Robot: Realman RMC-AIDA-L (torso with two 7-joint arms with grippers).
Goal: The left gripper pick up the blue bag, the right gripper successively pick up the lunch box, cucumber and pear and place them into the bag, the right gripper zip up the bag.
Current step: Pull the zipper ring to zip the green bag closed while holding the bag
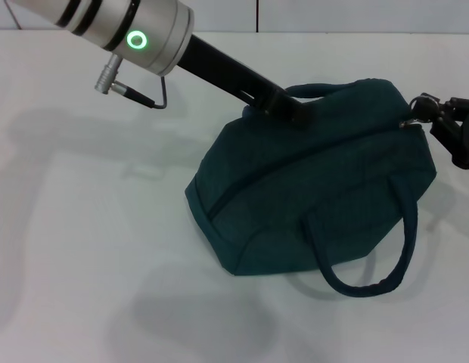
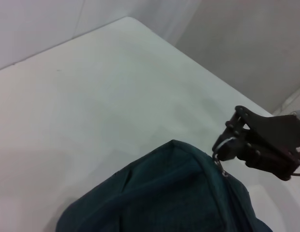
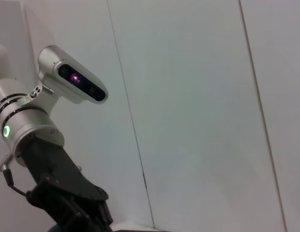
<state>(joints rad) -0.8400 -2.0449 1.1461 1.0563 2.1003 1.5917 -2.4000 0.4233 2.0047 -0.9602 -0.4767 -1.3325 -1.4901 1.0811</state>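
Note:
The blue bag (image 1: 318,197) sits tilted on the white table, its zipper line closed along the top. My left gripper (image 1: 293,112) comes down from the upper left and is closing on the bag's top edge beside the rear handle (image 1: 319,89). My right gripper (image 1: 427,113) is at the bag's right end, shut on the metal ring zipper pull (image 2: 221,146). The left wrist view shows the bag (image 2: 155,198) and the right gripper (image 2: 228,144) holding the ring. The right wrist view shows the left gripper (image 3: 75,210) low down. The lunch box, cucumber and pear are hidden.
The white table (image 1: 83,227) stretches bare to the left and front of the bag. The bag's front handle (image 1: 371,261) loops down onto the table. A pale wall (image 3: 198,96) stands behind the table, and the table's far corner (image 2: 130,21) shows.

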